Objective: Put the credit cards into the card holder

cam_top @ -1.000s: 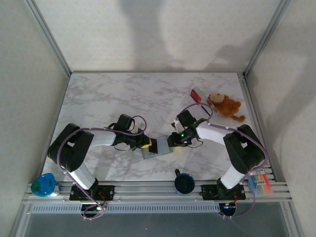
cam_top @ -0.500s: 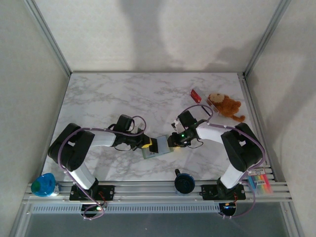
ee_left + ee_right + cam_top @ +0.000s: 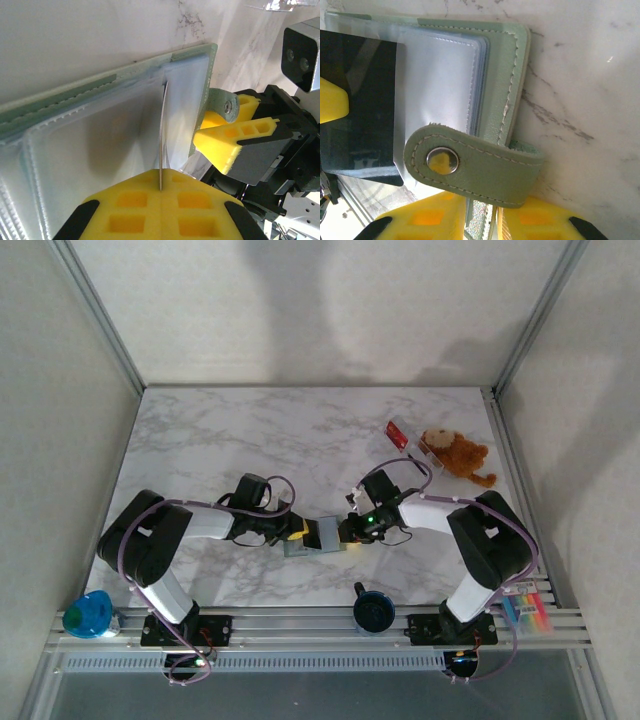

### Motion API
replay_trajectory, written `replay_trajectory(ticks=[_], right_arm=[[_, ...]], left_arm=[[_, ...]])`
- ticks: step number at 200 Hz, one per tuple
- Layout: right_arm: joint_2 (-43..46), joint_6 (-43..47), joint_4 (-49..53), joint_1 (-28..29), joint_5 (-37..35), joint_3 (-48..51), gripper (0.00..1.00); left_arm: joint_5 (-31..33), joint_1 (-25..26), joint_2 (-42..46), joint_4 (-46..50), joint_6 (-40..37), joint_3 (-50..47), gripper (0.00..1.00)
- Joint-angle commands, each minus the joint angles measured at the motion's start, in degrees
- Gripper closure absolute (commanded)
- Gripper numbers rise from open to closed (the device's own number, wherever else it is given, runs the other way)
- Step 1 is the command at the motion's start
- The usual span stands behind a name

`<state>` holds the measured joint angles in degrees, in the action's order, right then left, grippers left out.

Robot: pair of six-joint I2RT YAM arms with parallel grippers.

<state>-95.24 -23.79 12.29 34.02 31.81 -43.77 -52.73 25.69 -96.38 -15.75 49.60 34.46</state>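
While the left gripper point(image 3: 161, 192) pinches a dark card point(image 3: 365, 75) partly inside the open card holder point(image 3: 517, 65) on the bench point(image 3: 220, 440), the right gripper point(image 3: 481, 220) clamps the holder's strap edge, and the red card point(image 3: 398, 434) lies well apart, near a plush toy point(image 3: 458, 453).

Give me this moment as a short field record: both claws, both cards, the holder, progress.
left claw: shut on the dark card, held edge-on at the holder's clear sleeves
right claw: pinching the card holder by its snap strap
card holder: lying open on the table, between the claws
red card: on the table beside the plush toy, untouched
progress: neither card fully in
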Motion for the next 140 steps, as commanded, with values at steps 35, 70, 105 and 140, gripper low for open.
replay_trajectory(ticks=[35,70,105,140], right_arm=[[1.0,-1.6,-1.3,1.0,2.9,1.9,0.77],[0.9,-1.5,-1.0,1.0,2.7,2.2,0.78],[0.5,-1.5,-1.1,1.0,2.6,1.8,0.78],[0.6,-1.1,-0.5,1.0,2.3,1.5,0.79]], left_arm=[[2.7,0.6,-0.1,3.8,-3.5,0.0,1.0],[5.8,0.6,1.7,10.9,-8.7,1.2,1.0],[4.1,0.8,0.6,7.7,-7.4,0.9,1.0],[8.7,1.2,-0.3,14.3,-11.4,4.0,1.0]])
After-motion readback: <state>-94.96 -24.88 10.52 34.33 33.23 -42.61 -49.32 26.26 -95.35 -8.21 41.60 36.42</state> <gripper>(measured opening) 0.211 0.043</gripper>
